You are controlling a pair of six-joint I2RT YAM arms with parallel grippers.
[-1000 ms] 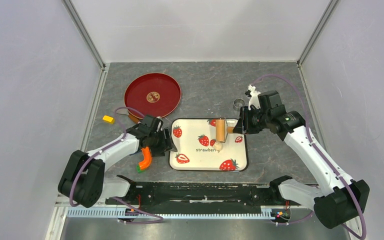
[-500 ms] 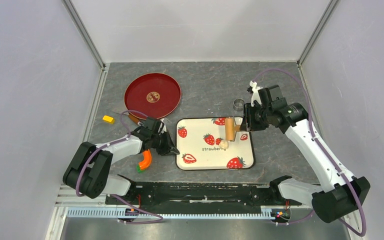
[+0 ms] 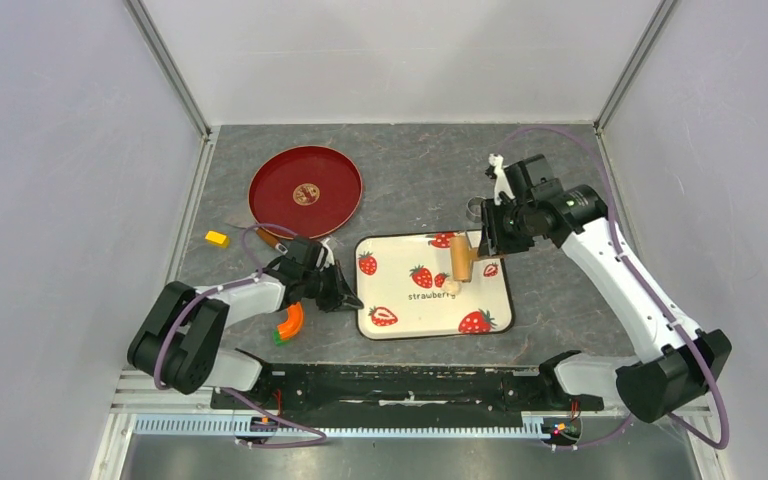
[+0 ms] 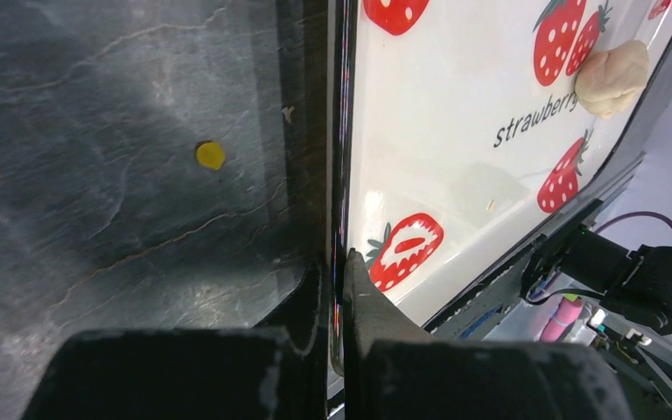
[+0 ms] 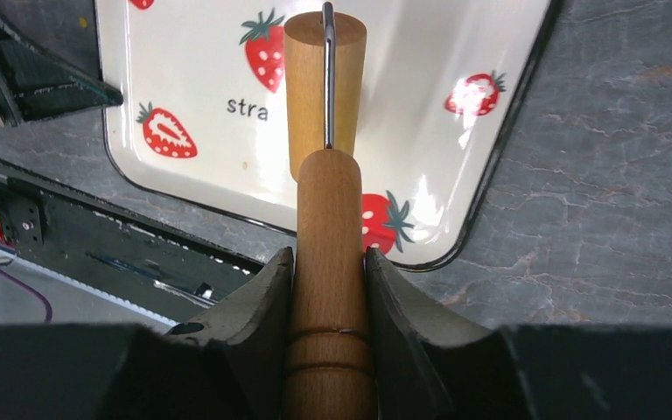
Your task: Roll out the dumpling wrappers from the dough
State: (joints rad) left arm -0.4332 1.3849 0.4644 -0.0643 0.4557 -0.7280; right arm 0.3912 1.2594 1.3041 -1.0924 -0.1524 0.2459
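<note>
From above, the dough [image 3: 451,287] is a small pale lump on the tray [image 3: 415,318], beside the roller [image 3: 461,262] tip ahead of my right gripper [image 3: 480,252]. In the left wrist view, my left gripper [image 4: 339,284] now pinches the tray rim, though it was open a second ago. In the right wrist view, the right gripper clamps the roller handle.

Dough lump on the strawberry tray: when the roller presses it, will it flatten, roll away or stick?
The dough looks soft and lumpy, so it will probably squash rather than resist. Being ball-like on the glossy tray, it might skid or roll ahead of the roller first. It is small, so likely light.
</note>
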